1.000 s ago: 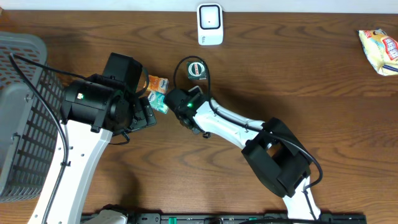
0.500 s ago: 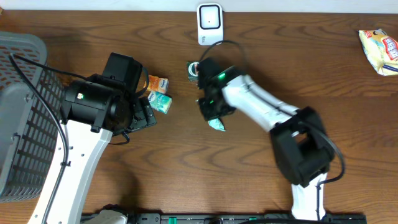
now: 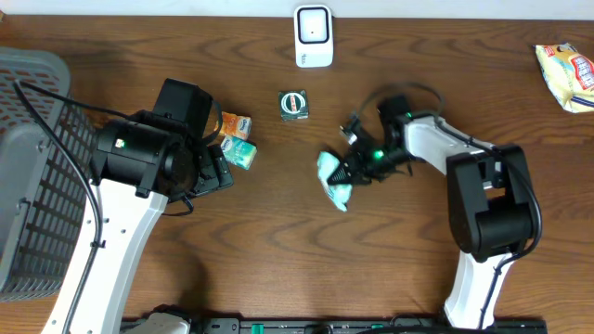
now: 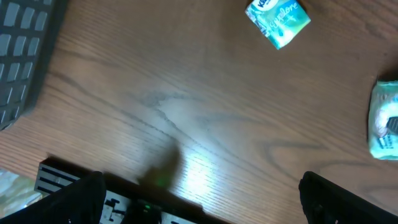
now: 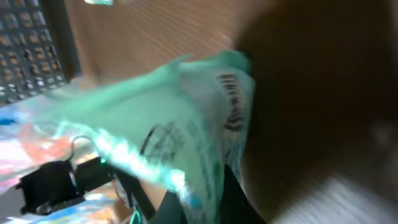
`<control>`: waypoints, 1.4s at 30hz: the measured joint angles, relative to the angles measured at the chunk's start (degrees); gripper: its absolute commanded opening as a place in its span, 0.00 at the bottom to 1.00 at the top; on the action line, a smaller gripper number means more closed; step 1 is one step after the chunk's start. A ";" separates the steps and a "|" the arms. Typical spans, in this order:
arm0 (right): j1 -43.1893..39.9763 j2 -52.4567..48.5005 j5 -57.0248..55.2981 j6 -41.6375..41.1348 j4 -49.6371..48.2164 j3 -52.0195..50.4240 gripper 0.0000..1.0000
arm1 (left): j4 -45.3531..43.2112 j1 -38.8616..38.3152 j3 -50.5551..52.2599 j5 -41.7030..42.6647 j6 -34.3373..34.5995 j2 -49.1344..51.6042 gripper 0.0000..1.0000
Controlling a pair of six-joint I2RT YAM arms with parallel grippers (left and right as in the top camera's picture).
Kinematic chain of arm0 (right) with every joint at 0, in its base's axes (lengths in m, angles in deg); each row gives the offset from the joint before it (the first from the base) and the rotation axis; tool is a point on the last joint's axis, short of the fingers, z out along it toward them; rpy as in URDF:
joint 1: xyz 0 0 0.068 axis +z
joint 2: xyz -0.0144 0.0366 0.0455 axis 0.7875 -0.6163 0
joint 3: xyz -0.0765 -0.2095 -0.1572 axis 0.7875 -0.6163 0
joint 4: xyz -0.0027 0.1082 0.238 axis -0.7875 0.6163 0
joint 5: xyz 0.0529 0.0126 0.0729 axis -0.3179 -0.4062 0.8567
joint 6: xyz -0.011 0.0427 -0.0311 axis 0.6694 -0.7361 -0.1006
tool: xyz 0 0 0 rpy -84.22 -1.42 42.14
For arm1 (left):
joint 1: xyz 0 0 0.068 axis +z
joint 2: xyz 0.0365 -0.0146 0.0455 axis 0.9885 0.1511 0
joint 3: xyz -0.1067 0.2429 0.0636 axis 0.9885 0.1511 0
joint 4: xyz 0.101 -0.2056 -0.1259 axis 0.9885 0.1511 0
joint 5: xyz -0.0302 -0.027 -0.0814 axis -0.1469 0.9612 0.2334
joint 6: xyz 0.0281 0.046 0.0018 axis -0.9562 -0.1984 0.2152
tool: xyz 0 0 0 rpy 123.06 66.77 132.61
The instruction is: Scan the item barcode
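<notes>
The right end effector (image 3: 354,173) is clamped on the green packet (image 3: 332,178). The left end effector (image 4: 202,190) gapes wide over the bench (image 3: 278,246), holding nothing.

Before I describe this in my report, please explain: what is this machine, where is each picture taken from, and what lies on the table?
These are two robot arms at a wooden table. One picture looks down from above; the other two come from wrist cameras. The right gripper is shut on a teal packet, blurred in its wrist view. The left gripper is open and empty. On the table lie an orange packet, a second teal packet, a green box, a white device, probably the scanner, a yellow snack bag and a grey basket.
</notes>
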 measured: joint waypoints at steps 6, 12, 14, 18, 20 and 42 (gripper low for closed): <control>-4.59 0.07 -2.43 -0.59 3.74 -2.05 0.44 | 0.02 0.00 0.00 0.02 0.00 0.00 0.98; -10.19 0.63 -13.81 -2.03 16.48 4.44 0.46 | 0.00 0.00 0.00 0.02 0.00 0.00 0.98; -11.06 1.01 -17.46 -2.05 20.06 7.45 0.47 | 0.02 0.00 0.00 0.02 0.00 0.00 0.97; -9.99 2.93 -20.90 -1.99 23.45 10.99 0.48 | 0.02 0.00 -0.02 0.00 0.00 0.00 0.98; -8.41 3.98 -21.79 -1.99 24.09 11.54 0.48 | 0.00 0.00 0.00 0.00 0.00 0.00 0.97; 11.32 4.48 -45.66 -14.36 21.16 12.61 0.31 | 0.00 0.00 0.00 0.00 0.00 0.00 0.98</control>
